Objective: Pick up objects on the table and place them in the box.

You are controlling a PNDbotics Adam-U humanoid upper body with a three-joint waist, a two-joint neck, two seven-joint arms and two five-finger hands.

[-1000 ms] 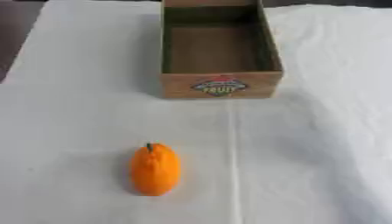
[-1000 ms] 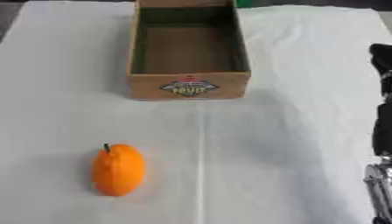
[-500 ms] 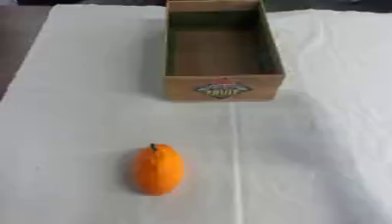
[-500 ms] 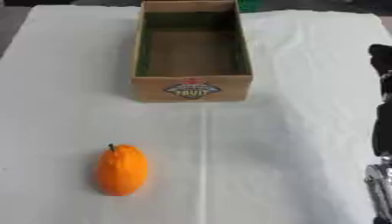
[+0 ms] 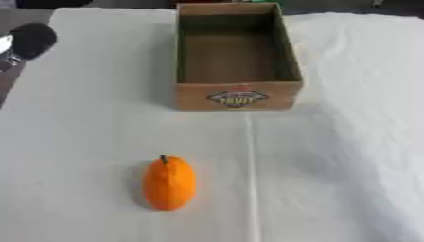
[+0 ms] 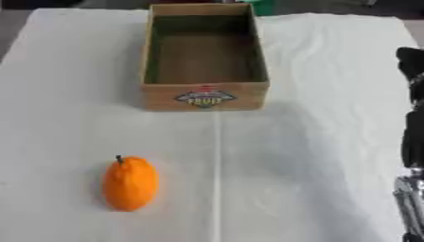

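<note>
An orange oval fruit (image 5: 170, 183) with a small dark stem lies on the white cloth, near the front and left of the middle fold. Behind it an open cardboard box (image 5: 237, 95) with a fruit label on its front wall stands empty. A black rounded part of my left hand (image 5: 31, 39) shows at the upper left edge of the left eye view, far from the fruit. At the right edge of the right eye view, my right hand (image 6: 411, 142) appears as a black and silver strip, well right of the box. Neither hand touches anything.
The white cloth (image 5: 348, 156) covers the table and is wrinkled on the right side. A straight fold line (image 5: 249, 179) runs from the box's front toward the near edge. Dark floor shows beyond the table's left edge.
The whole picture has slid slightly down and right, so the camera moved. A black rounded part of my left arm has come in at the upper left edge. Fruit and box stay put.
</note>
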